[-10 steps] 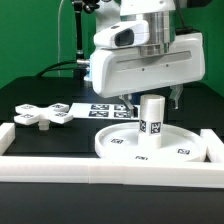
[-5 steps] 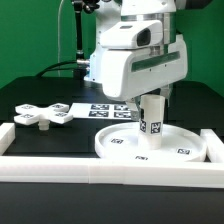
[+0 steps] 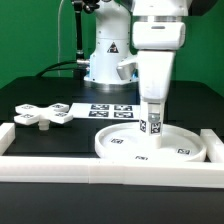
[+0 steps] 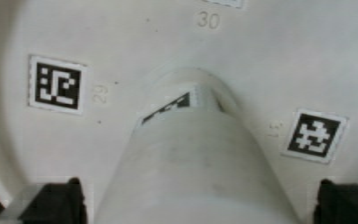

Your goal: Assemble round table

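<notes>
White plastic against a black desk point(image 3: 60, 138). The short post point(image 3: 152, 127) is standing upright at about the middle of the big rimmed disc point(image 3: 112, 147), which is lying flat toward the exterior view's right. A small black-and-white tag is showing on the post's side, and more are sitting on the disc's floor.

The arm is hanging straight down over that post, with the gripper point(image 3: 152, 105) pointing at the desk and meeting the post's top. From the exterior view the fingers are hard to make out.

The wrist view is giving us more. It is looking right down the length of the post point(image 4: 194, 150), with one dark fingertip point(image 4: 51, 203) sitting off to each side of it. Pale disc is showing between each tip and the post's flank, so the gripper point(image 4: 197, 205) is straddling the post, spread wider than it and holding nothing. Two square tags point(image 4: 57, 83) are lying on the disc point(image 4: 247, 60), one on either side of the post.

Over at the exterior view's left, the lobed cross-shaped piece point(image 3: 42, 116) is lying flat, well apart from the disc. The marker board point(image 3: 110, 108) is lying behind the disc. White border rails point(image 3: 100, 168) are running along the front and the left edge.
</notes>
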`<action>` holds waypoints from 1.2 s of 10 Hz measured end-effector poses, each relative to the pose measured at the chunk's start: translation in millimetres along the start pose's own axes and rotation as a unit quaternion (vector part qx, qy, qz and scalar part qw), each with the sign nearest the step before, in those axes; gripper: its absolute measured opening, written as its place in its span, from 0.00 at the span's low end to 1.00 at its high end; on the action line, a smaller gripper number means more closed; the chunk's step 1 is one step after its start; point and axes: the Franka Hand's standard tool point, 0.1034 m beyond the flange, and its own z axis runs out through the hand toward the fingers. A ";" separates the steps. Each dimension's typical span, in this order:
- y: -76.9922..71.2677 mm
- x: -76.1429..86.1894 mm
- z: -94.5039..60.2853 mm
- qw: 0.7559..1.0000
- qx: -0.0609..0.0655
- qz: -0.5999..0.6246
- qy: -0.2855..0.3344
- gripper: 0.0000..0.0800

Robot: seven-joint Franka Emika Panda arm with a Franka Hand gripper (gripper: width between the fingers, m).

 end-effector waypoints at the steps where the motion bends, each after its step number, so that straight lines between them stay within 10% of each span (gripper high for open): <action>1: -2.4 0.5 1.3 0.999 -0.001 -0.040 -0.006 0.81; 9: -1.1 -8.4 1.8 0.976 -0.001 -0.216 -0.032 0.81; 11: -1.3 -9.4 2.1 0.976 0.000 -0.215 -0.032 0.51; 12: -1.4 -9.7 2.4 0.976 0.000 -0.214 -0.032 0.51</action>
